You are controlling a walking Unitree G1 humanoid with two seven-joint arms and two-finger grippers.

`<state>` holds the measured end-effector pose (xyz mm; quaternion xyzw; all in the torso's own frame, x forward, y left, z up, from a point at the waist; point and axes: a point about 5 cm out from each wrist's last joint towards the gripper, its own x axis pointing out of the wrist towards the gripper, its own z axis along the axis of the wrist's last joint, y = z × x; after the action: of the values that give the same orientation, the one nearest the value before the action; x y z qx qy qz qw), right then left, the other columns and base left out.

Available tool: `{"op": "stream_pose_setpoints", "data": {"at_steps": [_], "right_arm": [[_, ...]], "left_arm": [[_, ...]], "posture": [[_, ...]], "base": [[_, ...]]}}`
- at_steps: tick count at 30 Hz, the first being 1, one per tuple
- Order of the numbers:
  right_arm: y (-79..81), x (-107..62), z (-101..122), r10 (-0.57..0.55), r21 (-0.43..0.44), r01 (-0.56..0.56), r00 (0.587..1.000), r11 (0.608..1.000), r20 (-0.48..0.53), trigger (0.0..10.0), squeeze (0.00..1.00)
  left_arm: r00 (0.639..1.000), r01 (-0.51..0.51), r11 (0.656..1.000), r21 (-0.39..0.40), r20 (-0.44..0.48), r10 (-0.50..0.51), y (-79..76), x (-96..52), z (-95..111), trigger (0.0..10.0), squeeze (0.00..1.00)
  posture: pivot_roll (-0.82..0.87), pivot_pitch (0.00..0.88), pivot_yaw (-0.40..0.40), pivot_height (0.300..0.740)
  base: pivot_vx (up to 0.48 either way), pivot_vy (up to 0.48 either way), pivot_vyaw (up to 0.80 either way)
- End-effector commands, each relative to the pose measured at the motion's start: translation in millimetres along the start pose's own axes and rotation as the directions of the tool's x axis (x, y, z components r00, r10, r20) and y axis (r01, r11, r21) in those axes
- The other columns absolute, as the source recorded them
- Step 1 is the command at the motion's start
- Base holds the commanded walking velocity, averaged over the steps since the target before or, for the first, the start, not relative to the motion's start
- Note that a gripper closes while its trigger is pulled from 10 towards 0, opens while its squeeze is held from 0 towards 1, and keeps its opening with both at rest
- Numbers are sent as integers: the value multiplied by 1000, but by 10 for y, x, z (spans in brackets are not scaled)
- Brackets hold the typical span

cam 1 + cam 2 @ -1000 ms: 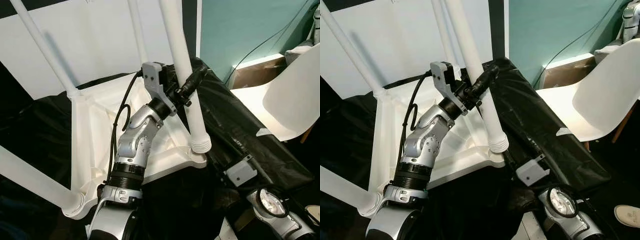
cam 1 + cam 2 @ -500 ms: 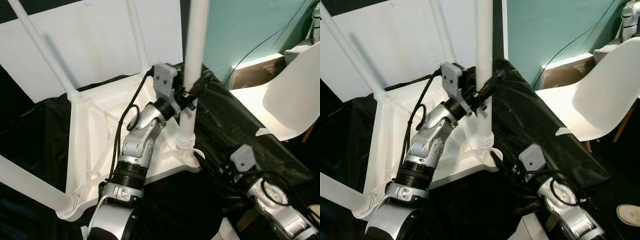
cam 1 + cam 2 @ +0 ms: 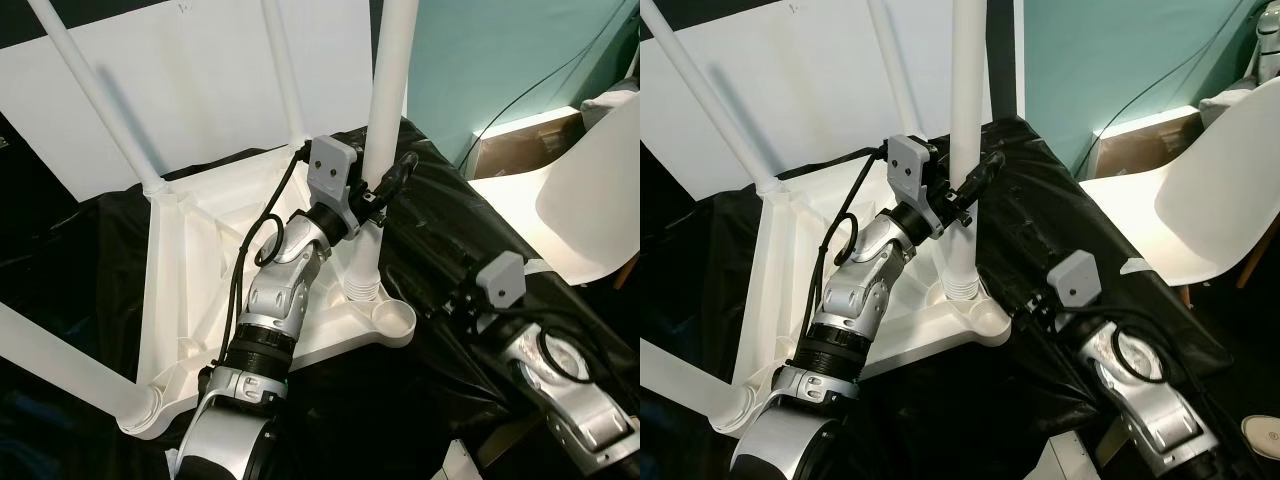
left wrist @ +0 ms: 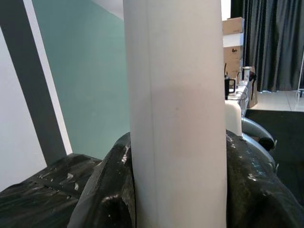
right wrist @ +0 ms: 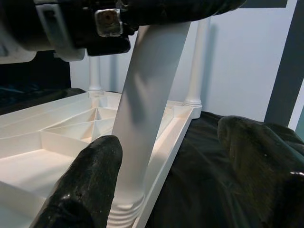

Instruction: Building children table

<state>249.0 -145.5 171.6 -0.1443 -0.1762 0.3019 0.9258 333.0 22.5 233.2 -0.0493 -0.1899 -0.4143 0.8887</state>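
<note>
The white children's table (image 3: pixel 190 290) lies upside down on black sheeting, with three white legs standing up from its corners. My left gripper (image 3: pixel 384 186) is shut on a fourth white leg (image 3: pixel 385 90), holding it nearly upright. The leg's ribbed end (image 3: pixel 361 290) rests on the underside just inside the empty round corner socket (image 3: pixel 392 319). In the left wrist view the leg (image 4: pixel 175 118) sits between the black fingers (image 4: pixel 107 190). My right gripper (image 3: pixel 1025 300) hovers open by that corner; its fingers (image 5: pixel 90 185) are spread wide, pointing at the leg's base (image 5: pixel 126 209).
A white chair (image 3: pixel 590 190) stands to the right, with a brown box (image 3: pixel 515 148) and a cable against the teal wall. A white panel (image 3: pixel 200 80) leans behind the table. Black sheeting (image 3: pixel 60 260) covers the surface around the table.
The held leg has swung from tilted to nearly upright, and its ribbed end has slid off the corner socket inward. My right arm has come up and reached toward that corner.
</note>
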Motion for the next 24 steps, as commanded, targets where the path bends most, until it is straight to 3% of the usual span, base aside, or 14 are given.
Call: {"op": "stream_pose_setpoints", "data": {"at_steps": [1, 7, 10, 13, 17, 24], "right_arm": [[-56, 134, 9, 2, -33, -2, 1000, 999, 7, 10000, 0], [-122, 247, 15, -7, -56, 8, 1000, 998, 15, 10000, 0], [-101, 463, -63, 11, -39, -10, 1000, 999, 10, 10000, 0], [-31, 561, -125, 55, -6, -55, 998, 998, -7, 10000, 0], [85, 600, -158, 141, 41, -140, 990, 989, -22, 10000, 0], [105, 521, -147, 161, 90, -158, 986, 983, -34, 10000, 0]], "left_arm": [[979, -192, 981, -10, -67, 191, 99, -64, -145, 0, 0], [980, -189, 982, -16, -64, 188, 82, -64, -144, 0, 0], [980, -195, 981, -22, -50, 193, 80, -62, -113, 0, 0], [980, -195, 981, -19, -44, 194, 71, -63, -103, 0, 0], [980, -197, 980, -9, -43, 196, 63, -67, -107, 0, 0], [978, -202, 979, 6, -42, 202, 75, -75, -108, 0, 0]], "posture": [[-74, 0, 141, 740], [-68, 0, 136, 740], [-57, 0, 123, 740], [-49, 0, 117, 740], [-40, 0, 111, 740], [-38, 0, 107, 740]], "base": [[0, 0, 0], [0, 0, 0], [0, 0, 0], [0, 0, 0], [0, 0, 0], [0, 0, 0]]}}
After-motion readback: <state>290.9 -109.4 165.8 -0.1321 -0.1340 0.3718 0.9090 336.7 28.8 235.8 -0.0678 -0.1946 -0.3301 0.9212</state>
